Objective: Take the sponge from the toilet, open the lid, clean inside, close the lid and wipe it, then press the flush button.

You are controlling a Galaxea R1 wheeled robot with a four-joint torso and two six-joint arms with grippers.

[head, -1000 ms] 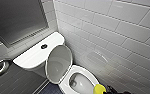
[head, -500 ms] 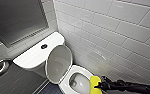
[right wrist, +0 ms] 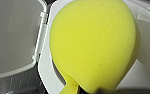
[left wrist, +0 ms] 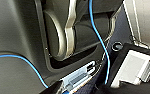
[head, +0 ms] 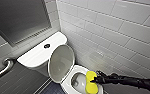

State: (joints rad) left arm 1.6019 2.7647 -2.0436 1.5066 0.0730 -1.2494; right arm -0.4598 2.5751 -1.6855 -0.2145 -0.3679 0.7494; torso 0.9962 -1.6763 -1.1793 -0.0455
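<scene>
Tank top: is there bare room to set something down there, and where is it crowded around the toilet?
The tank top is bare on both sides of the flush button, from it to each rounded end. It is crowded at the bowl: the raised lid borders one side, and the sponge in the right end effector covers the wall-side rim.

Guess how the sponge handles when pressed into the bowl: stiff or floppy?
Probably soft and floppy: the sponge bulges either side of where the right gripper pinches it. Likely light for its size, since the pinch alone seems to carry it. The glossy bowl rim may let it slide rather than grab.
</scene>
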